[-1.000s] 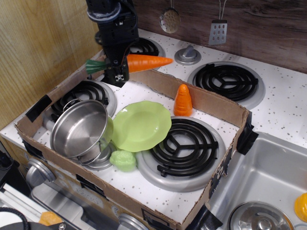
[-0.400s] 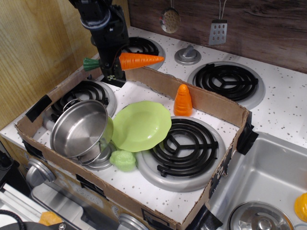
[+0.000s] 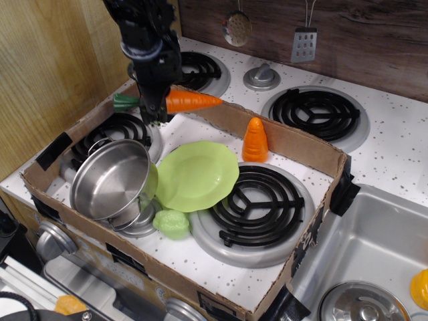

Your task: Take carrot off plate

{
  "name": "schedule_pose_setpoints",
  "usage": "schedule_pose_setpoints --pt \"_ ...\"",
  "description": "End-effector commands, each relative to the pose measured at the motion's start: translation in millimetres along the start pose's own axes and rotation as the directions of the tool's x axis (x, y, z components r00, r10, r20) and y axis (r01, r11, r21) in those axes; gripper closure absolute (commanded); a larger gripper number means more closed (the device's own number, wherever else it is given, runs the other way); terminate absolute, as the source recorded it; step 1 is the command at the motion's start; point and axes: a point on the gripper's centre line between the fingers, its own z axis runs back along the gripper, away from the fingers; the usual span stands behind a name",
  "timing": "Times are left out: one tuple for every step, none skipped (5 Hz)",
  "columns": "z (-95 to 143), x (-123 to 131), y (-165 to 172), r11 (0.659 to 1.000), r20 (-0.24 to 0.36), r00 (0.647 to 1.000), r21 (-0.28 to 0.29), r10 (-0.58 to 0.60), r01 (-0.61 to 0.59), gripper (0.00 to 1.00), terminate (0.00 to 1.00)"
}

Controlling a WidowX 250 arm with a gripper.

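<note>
Toy stove tabletop [image 3: 401,157], white w/ dark speckles, sits against a dark wood-grain back wall; light wood panel at left. Shallow cardboard tray [image 3: 294,144] lies over the front part of the stove, its walls taped at the corners w/ black tape.

Black robot arm comes down from top left. Its tool [image 3: 155,110] is clamped on the long tapered orange plastic carrot [image 3: 190,101], gripping near the thick end; dark green stem pokes out left of the tool, pointed tip aims right. Carrot is held roughly level in the air, above the tray's far wall and far-left corner, clear of everything else.

Round lime-green plastic plate [image 3: 197,175] lies in the tray's middle, nothing on it, well apart from the carrot. Plate's left edge runs under or against the shiny steel pot [image 3: 110,179], which is tilted w/ its mouth facing the camera, over the front-left burner. Small pale-green lumpy toy [image 3: 172,223] sits just in front of the plate, touching or nearly so. Short ridged orange cone [image 3: 255,140] stands upright by the tray's far wall, right of the plate. Black coil burner [image 3: 257,204] fills the tray's right half.

Outside the tray: back-right coil burner [image 3: 315,112], grey knob [image 3: 261,75], slotted spoon [image 3: 237,28] and small slotted metal spatula [image 3: 304,43] hanging on the wall. Steel sink [image 3: 374,261] at lower right.
</note>
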Motion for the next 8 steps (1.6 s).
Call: schedule_pose_setpoints --pt "-12 1 -2 0.998 0.038 0.998 0.029 0.052 -0.054 1.00 0.00" --pt "-21 2 -3 0.997 0.059 0.996 0.019 0.072 -0.073 0.00 0.00" --pt "-17 3 0 0.998 0.058 0.997 0.026 0.059 -0.061 0.00 0.00" --pt "-3 5 7 0.997 0.039 0.998 0.064 0.045 -0.048 0.00 0.00" --pt "8 9 13 0.996 0.024 0.999 0.072 0.043 -0.045 0.00 0.00" --pt "24 14 17 0.992 0.017 0.995 0.088 0.094 -0.095 0.00 0.00" --pt "47 25 18 0.977 -0.020 0.978 0.044 0.208 -0.207 0.00 0.00" --pt "59 37 9 0.899 -0.034 0.900 -0.040 0.434 -0.436 0.00 1.00"
